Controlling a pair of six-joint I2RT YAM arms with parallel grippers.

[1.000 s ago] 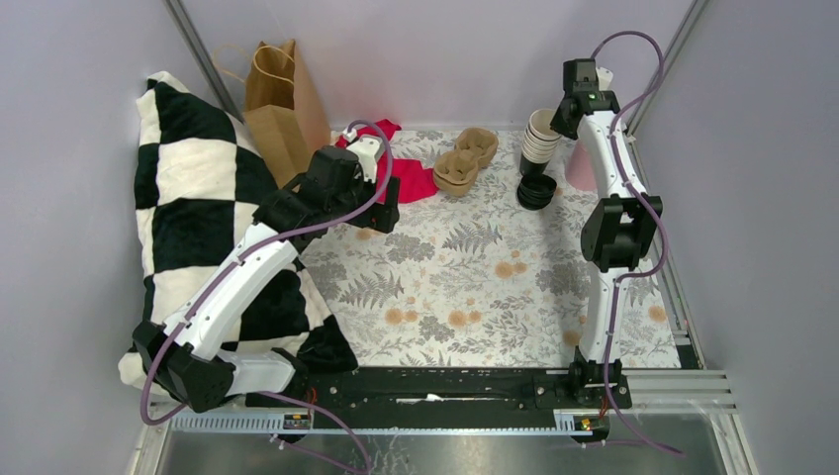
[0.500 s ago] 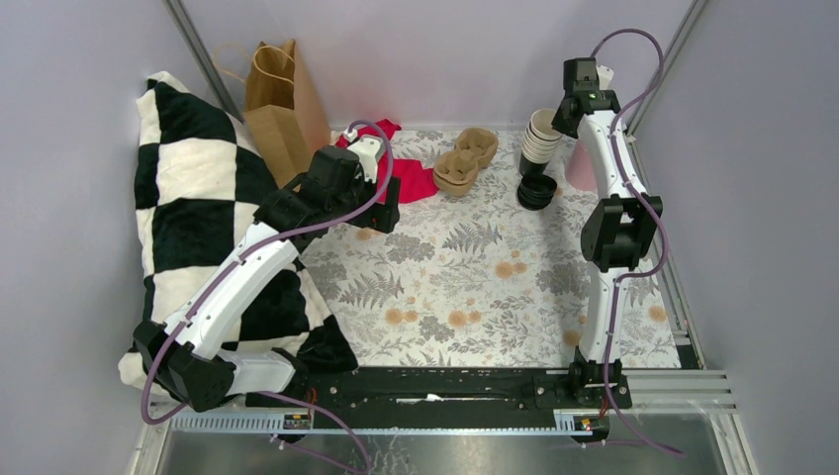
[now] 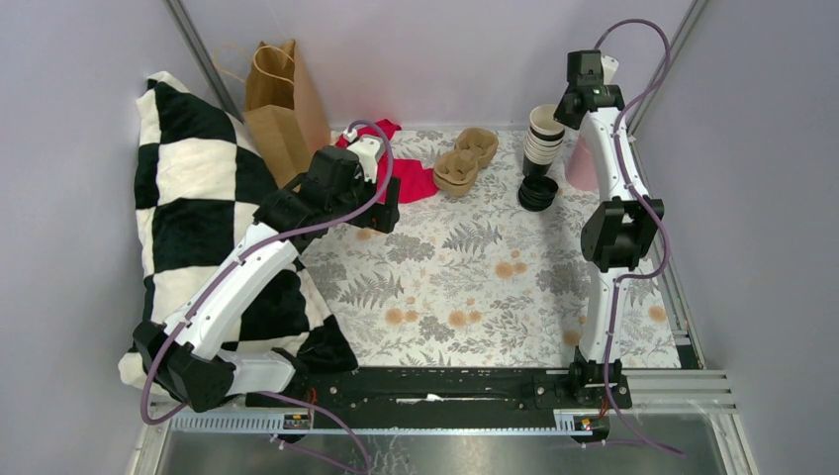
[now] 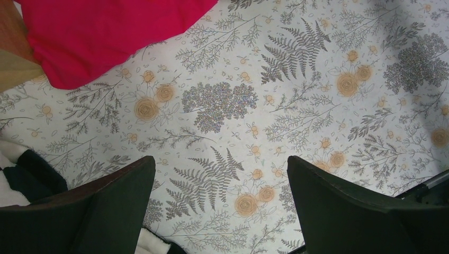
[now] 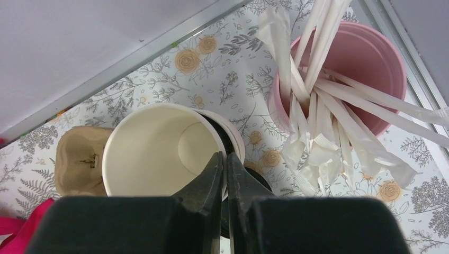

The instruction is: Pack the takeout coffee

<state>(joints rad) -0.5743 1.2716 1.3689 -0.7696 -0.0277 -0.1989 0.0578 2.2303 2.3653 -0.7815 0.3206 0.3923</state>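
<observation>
Top external, left to right: checkered pillow [image 3: 188, 213] lies along the left edge with the left arm's links over it. A brown paper bag [image 3: 282, 104] stands upright behind it at the back wall.

Left gripper [image 4: 219, 161]: jaws wide apart, nothing between them, hanging over the floral cloth [image 4: 317, 79]. The red cloth [image 3: 408, 176] is just beyond it, at the top left of the left wrist view.

A pulp cup carrier [image 3: 465, 158] lies at back centre, touching the red cloth's right end.

The cup stack [image 3: 539, 153] stands at back right. Right gripper [image 5: 225, 164]: fingers pinched together on the rim of the top cup [image 5: 153, 153], one finger inside the wall and one outside. In the right wrist view the top cup sits off-centre from the next cup down, with a dark gap between the two rims.

A short pile of black cups or lids is on the floral cloth just in front of the stack, untouched. From above its ridged black sides are clear.

The pink cup [image 5: 389, 58], full of white sticks [image 5: 304, 132], is just right of the stack, near the right rail.
</observation>
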